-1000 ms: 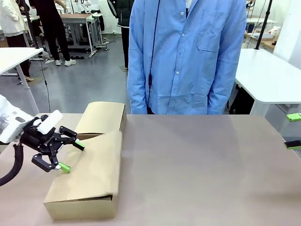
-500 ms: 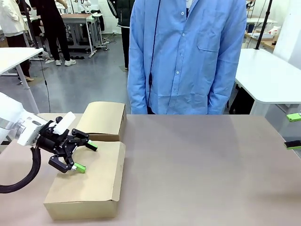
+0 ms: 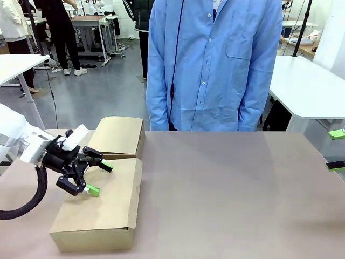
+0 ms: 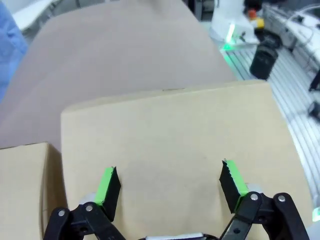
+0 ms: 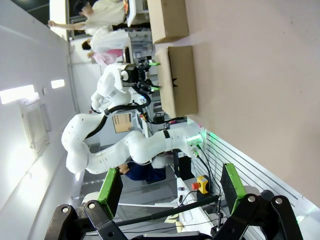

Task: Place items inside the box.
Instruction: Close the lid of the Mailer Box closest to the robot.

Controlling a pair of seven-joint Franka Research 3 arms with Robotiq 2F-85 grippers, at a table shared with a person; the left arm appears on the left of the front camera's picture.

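Left gripper (image 3: 100, 178) is over the near flap of the cardboard box (image 3: 102, 216), fingers spread, nothing between them. In the left wrist view both green pads (image 4: 106, 184) hang just above the flat flap surface; can't tell if they touch it.

The box sits at about 8 o'clock on the counter (image 3: 232, 194). Near flap lies flat across the opening, a second (image 3: 117, 136), closed box sits beyond it toward 12 o'clock. Contents are hidden, so none of the items can be placed from these views.

Right gripper (image 3: 337, 150) is at the 3 o'clock edge of the front view, well apart from the box, fingers spread and empty. Its wrist view looks across bare counter to the box (image 5: 181, 80) and the left arm (image 5: 120, 90) beyond.

Person in a blue shirt (image 3: 215, 65) stands at the 12 o'clock side of the counter.
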